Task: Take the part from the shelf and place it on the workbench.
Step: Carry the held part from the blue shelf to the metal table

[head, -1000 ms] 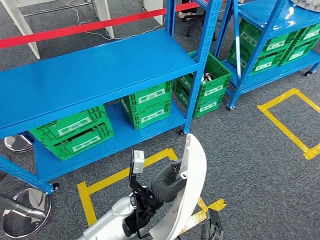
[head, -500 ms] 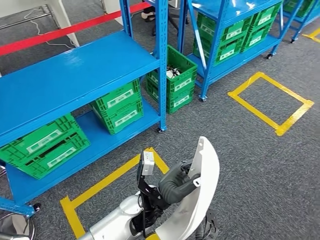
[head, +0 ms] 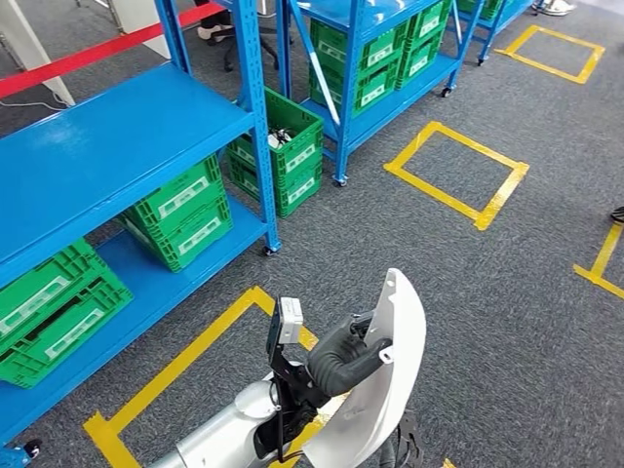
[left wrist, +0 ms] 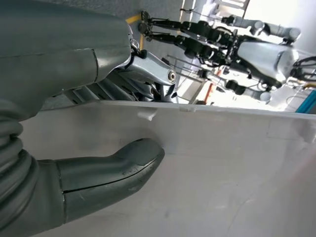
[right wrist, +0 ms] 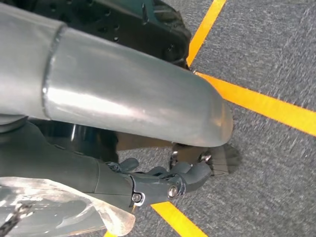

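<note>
The part is a large white curved shell [head: 379, 375], low in the middle of the head view. My left hand [head: 344, 355] grips it by its inner edge and holds it above the grey carpet. In the left wrist view the grey thumb [left wrist: 111, 170] presses flat on the shell's white surface [left wrist: 231, 168]. My right hand [right wrist: 168, 183] hangs low beside my body over the carpet, fingers loosely apart with nothing in them. Its dark fingers [head: 401, 447] also peek out below the shell in the head view.
A blue shelf [head: 110, 146] with green crates [head: 180, 210] on its lower level stands at the left. More blue racks with green crates [head: 368, 58] stand behind it. Yellow tape rectangles [head: 456, 171] mark the grey carpet ahead and under me [head: 184, 361].
The whole view has swung to the right, so the shelves have slid left and more open carpet with tape shows. The shell stays in my left hand in the same grip.
</note>
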Available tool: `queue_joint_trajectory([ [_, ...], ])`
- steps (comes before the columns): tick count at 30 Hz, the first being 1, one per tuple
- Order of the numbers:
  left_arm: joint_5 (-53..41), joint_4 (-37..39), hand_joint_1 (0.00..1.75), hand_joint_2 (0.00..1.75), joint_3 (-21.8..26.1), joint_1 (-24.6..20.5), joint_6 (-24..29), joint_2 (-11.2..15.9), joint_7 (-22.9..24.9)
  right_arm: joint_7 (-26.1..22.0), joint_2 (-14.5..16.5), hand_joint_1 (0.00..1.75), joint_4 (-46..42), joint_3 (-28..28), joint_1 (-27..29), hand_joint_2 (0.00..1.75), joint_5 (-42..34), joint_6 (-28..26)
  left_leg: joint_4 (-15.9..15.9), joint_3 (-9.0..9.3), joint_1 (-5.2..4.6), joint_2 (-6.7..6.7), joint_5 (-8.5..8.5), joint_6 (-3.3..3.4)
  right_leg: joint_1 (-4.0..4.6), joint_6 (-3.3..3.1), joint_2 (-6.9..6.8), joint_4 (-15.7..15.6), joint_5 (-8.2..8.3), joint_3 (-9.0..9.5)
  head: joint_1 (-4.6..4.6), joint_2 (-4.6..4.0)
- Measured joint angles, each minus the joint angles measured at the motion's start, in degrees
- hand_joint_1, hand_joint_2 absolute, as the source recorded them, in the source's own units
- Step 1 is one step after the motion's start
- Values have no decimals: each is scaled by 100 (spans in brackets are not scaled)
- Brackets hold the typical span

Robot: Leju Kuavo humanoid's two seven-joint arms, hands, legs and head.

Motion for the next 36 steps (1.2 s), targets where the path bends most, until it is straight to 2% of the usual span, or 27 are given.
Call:
queue_joint_trajectory([
  [2,-49,1,175,175,14,7,44,5,-32,19,5,0,0,15,-2,0,37,4,17,-7,-32,106,-15,-46,31,-64,-155,-574,134,345,-12,0],
  [3,-61,2,175,175,22,13,62,8,-41,31,8,0,0,25,0,0,48,7,21,-10,-48,148,-15,-71,50,-103,-168,-645,129,381,-20,0],
  [5,-65,2,175,175,43,23,82,13,-49,53,10,0,0,44,27,0,74,13,29,-10,-48,207,-22,-121,42,-176,-50,-644,167,361,-28,0],
  [7,-71,3,175,175,63,31,94,22,-55,76,13,0,0,61,54,0,111,20,209,-73,-24,-2,-182,-176,14,-245,64,-661,205,344,-37,0],
  [9,-78,6,175,175,83,49,98,49,-57,84,15,0,0,85,58,0,134,29,832,-320,-2,-322,-554,-208,-2,-298,190,-669,230,331,-52,0],
  [11,-78,13,175,175,101,75,101,75,-57,87,15,0,0,99,62,0,137,35,1558,-632,1,-422,-851,-212,3,-318,341,-665,240,317,-56,0],
  [12,-78,16,175,175,105,85,101,83,-57,89,15,0,0,101,68,0,137,36,1699,-695,2,-432,-850,-208,5,-319,425,-660,245,313,-55,0],
  [13,-79,19,175,175,108,92,102,87,-57,92,15,0,0,102,73,0,137,36,1605,-652,5,-443,-731,-198,5,-316,513,-653,250,310,-56,0],
  [14,-90,20,175,175,109,96,99,90,-57,96,16,0,0,104,76,0,137,38,1304,-513,13,-485,-524,-186,4,-309,603,-642,254,310,-56,0],
  [16,-131,21,175,175,111,99,76,91,-55,110,24,0,0,108,69,0,137,39,545,-179,54,-785,-160,-167,0,-275,765,-597,260,280,-53,0],
  [18,-187,27,175,175,116,108,42,92,-58,124,30,0,0,112,59,0,165,53,195,-50,74,-1043,-63,-162,-18,-204,897,-563,282,204,-50,0],
  [19,-243,24,175,175,129,125,111,93,-116,131,30,0,0,131,81,0,260,109,172,-50,65,-1049,-72,-154,-31,-157,963,-565,303,170,-49,0],
  [20,-314,-14,175,175,176,168,290,111,-235,107,17,0,-1,189,147,0,450,214,166,-48,57,-976,-57,-131,-50,-117,1022,-581,322,141,-49,0],
  [21,-399,-108,175,175,257,252,555,153,-388,26,-3,0,-1,297,261,0,708,354,142,-35,55,-895,-41,-101,-51,-89,973,-569,312,111,-44,0],
  [22,-478,-242,175,175,377,387,808,222,-524,-107,-33,0,-2,438,413,0,973,483,115,-17,57,-800,-26,-65,-40,-69,833,-482,246,53,-33,0],
  [24,-607,-573,175,175,654,758,1045,406,-634,-421,-114,0,-2,722,713,0,1306,637,80,2,49,-604,-16,-10,-15,-45,428,53,-77,-202,-17,0],
  [25,-661,-692,175,175,770,936,1029,491,-622,-505,-157,0,-2,818,833,0,1367,663,80,-5,37,-509,-20,8,-14,-29,304,458,-278,-382,-15,0],
  [26,-716,-777,175,175,861,1070,1004,553,-606,-537,-196,0,-1,890,929,0,1393,686,82,-14,27,-418,-24,15,-18,-15,253,820,-427,-544,-15,0],
  [27,-752,-836,175,175,932,1159,987,595,-589,-531,-232,0,-1,944,1009,0,1408,704,83,-22,21,-331,-28,18,-21,-6,231,1033,-485,-630,-14,0],
  [28,-773,-885,175,175,994,1208,977,611,-583,-516,-251,0,0,988,1071,0,1416,718,85,-27,18,-246,-33,17,-22,-2,211,1014,-433,-598,-14,0],
  [29,-784,-927,175,175,1047,1237,974,614,-580,-499,-262,0,0,1026,1111,0,1423,729,86,-25,16,-166,-39,11,-22,-6,174,754,-292,-438,-12,0],
  [31,-788,-1007,175,175,1130,1276,975,610,-579,-464,-276,0,-1,1092,1134,0,1440,742,87,-8,-2,-15,-62,-21,3,-40,-44,-86,10,79,-14,0],
  [32,-789,-1036,175,175,1166,1292,975,609,-579,-452,-281,0,-2,1116,1131,0,1448,743,88,0,-13,46,-72,-46,23,-71,-133,-395,91,266,-20,0],
  [33,-789,-1061,175,175,1196,1306,975,608,-579,-443,-287,0,-2,1133,1129,0,1452,744,90,7,-23,97,-77,-74,45,-104,-189,-561,120,367,-25,0],
  [34,-789,-1083,175,175,1222,1318,974,605,-579,-437,-292,0,-1,1143,1132,0,1455,747,88,13,-29,145,-79,-103,65,-138,-172,-591,114,379,-31,0],
  [35,-789,-1102,175,175,1240,1326,974,603,-579,-433,-296,0,-1,1148,1141,0,1453,750,83,25,-25,195,-78,-133,68,-175,-106,-601,130,362,-34,0],
  [36,-790,-1122,175,175,1249,1330,974,602,-579,-430,-299,0,0,1154,1154,0,1453,752,94,33,-16,178,-99,-166,58,-212,-49,-616,149,360,-37,0],
])
